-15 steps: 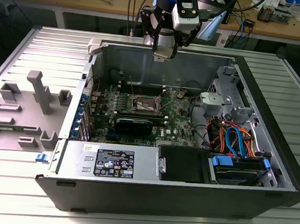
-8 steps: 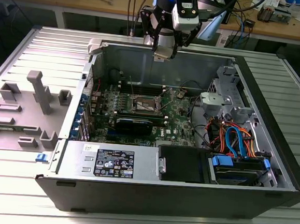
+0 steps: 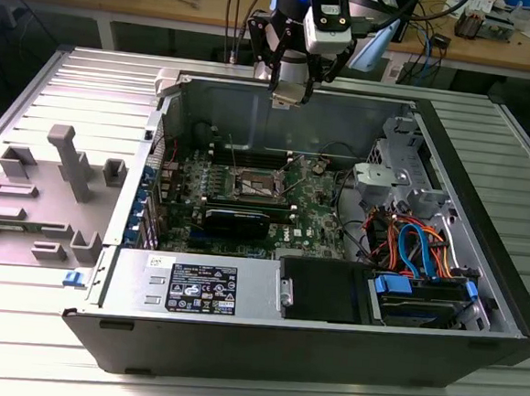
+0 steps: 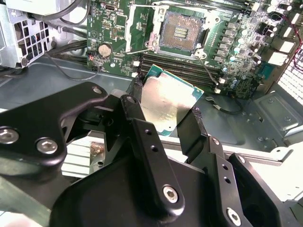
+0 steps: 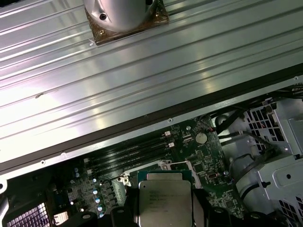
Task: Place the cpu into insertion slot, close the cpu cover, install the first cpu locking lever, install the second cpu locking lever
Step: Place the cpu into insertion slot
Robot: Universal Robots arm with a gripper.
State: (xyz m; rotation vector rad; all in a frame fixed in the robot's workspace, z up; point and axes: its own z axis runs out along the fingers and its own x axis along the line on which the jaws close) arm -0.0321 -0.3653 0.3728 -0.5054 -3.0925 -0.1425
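– Fingers first: what are they doing?

– Two black metal fingers [image 4: 191, 127] are clamped on opposite edges of the cpu [image 4: 163, 101], a small flat square chip with a dull silver-grey metal top on a green backing. It hangs in the air and touches nothing else.

– Which way does its seat lie?

– Below it and well apart. The insertion slot [image 4: 182, 30], a small square socket with a dark centre and silvery rim, sits in the green motherboard [image 4: 118, 26] on the floor of the open black computer case [image 3: 326, 359], which rests on a ribbed silvery worktop [image 3: 63, 81]. In the exterior view the fingers hover by the case's far wall. The chip is near enough square, so it has no long axis to align.

– The cpu cover?

– That thin silvery frame plate [image 4: 141, 26] seems swung up beside the slot, leaving the contacts bare.

– Any writing?

– Lines of print cross the chip's top in the first wrist view, and a black-and-white label [image 3: 201, 289] sits on the case's grey box [image 3: 134, 284]. I leave both unread.
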